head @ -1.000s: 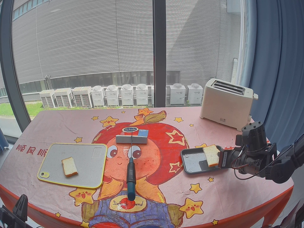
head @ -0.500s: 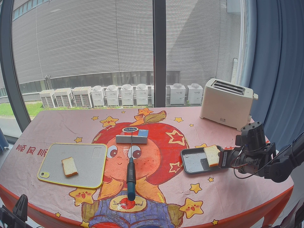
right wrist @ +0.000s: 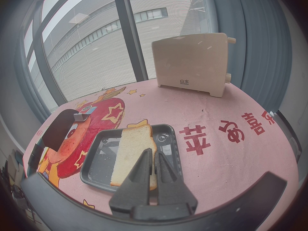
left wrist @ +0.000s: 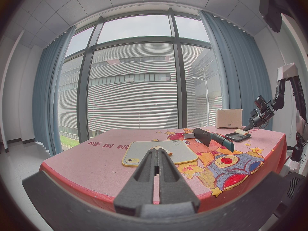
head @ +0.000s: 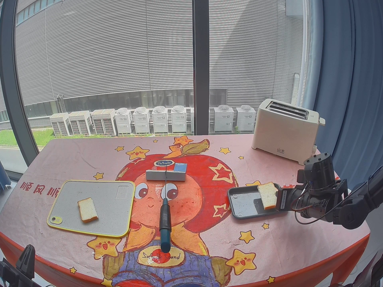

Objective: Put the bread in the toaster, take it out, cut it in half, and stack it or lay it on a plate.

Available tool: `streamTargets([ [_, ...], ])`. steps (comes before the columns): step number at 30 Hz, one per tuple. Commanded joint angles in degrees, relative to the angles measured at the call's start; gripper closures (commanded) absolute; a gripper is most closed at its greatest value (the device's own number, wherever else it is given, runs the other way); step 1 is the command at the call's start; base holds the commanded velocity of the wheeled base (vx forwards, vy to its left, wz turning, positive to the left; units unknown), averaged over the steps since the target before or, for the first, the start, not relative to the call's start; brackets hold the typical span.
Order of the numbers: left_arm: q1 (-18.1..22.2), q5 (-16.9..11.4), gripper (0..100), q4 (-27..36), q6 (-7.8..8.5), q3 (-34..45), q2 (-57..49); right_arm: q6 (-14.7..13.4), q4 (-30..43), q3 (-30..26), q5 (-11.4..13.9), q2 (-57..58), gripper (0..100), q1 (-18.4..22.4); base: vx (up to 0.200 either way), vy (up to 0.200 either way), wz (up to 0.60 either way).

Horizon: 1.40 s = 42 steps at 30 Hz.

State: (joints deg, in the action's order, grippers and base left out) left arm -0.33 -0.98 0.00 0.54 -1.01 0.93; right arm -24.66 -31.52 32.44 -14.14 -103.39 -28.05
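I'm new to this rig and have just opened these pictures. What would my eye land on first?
On the right, the right gripper has its fingers shut on a half slice of bread at the dark tray. A second half slice lies on the grey cutting board at the left. A blue-handled knife lies in the middle, and the white toaster stands at the far right.

The right arm [head: 357, 210] comes in low over the worktop's [head: 287, 248] right edge, its tool [head: 280, 199] pointing left with jaws pinched on the edge of a bread slice [head: 267, 195]. The left tool [left wrist: 156, 153] hangs off the worktop's near left corner, fingers pressed together.
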Motion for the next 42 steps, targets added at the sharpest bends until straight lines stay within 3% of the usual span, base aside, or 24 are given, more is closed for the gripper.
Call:
streamTargets([
  [1, 0.0, 0.0, 100, 0.0, -0.01, 1.0, -0.9, 0.0, 0.0, 0.0, 0.0, 0.0, 100, -0.2, 0.000, 0.000, 0.00],
  [2, 0.0, 0.0, 100, 0.0, -0.01, 1.0, -0.9, 0.0, 0.0, -0.1, 0.0, 0.0, 100, -0.2, 0.000, 0.000, 0.00],
  [3, 0.0, 0.0, 100, 0.0, -0.01, 1.0, -0.9, 0.0, 0.0, -0.1, 0.0, 0.1, 0, -0.3, 0.000, 0.000, 0.00],
  [42, 0.0, 0.0, 100, 0.0, -0.01, 1.0, -0.9, 0.0, 0.0, 0.1, -0.1, 1.3, 0, 0.3, 0.000, 0.000, 0.00],
])
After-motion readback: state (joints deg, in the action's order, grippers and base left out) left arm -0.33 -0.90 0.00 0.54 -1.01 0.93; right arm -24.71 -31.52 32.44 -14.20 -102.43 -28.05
